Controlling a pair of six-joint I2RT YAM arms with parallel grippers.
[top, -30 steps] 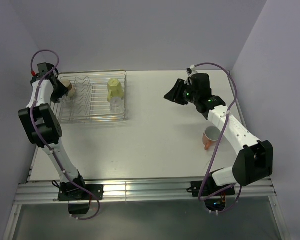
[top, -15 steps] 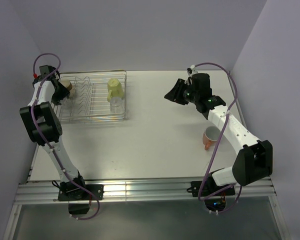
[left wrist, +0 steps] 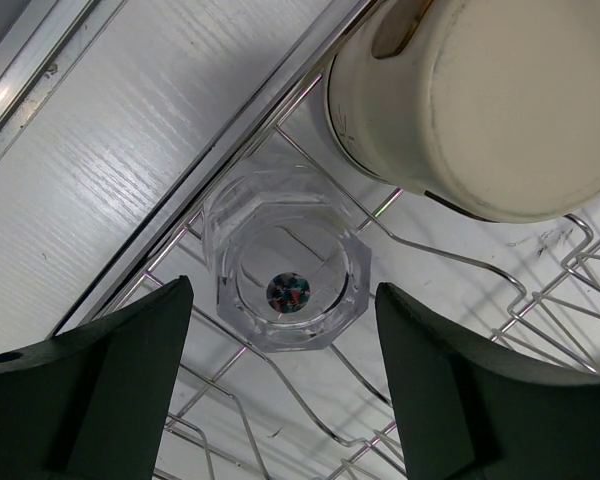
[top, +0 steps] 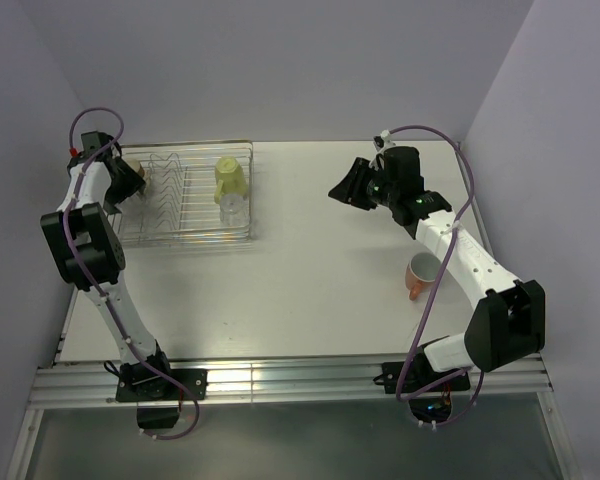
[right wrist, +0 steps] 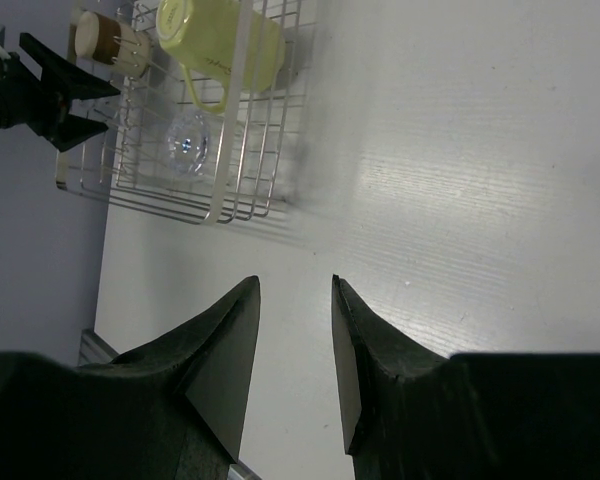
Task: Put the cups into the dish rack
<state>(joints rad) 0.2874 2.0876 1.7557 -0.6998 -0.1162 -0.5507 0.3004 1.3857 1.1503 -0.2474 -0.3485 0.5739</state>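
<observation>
The silver wire dish rack (top: 185, 238) stands at the far left. On it are a pale yellow-green mug (top: 230, 175), a clear glass (top: 234, 210) and a brown cup (top: 133, 171). My left gripper (top: 122, 187) is open and empty over the rack's left end. In the left wrist view a second clear glass (left wrist: 285, 285) stands upside down between rack wires (left wrist: 450, 262), next to the cream base of the brown cup (left wrist: 480, 100). An orange-salmon mug (top: 418, 275) sits on the table at the right. My right gripper (top: 338, 190) hangs open and empty above the table.
The right wrist view shows the rack (right wrist: 230, 180), the yellow-green mug (right wrist: 220, 45), a clear glass (right wrist: 188, 140) and the brown cup (right wrist: 110, 40). Purple walls close in on the left, back and right. An aluminium rail (top: 280, 380) runs along the near edge.
My left gripper has opened wider near the rack's far-left corner by the brown cup. The right arm and the orange-salmon mug have not moved.
</observation>
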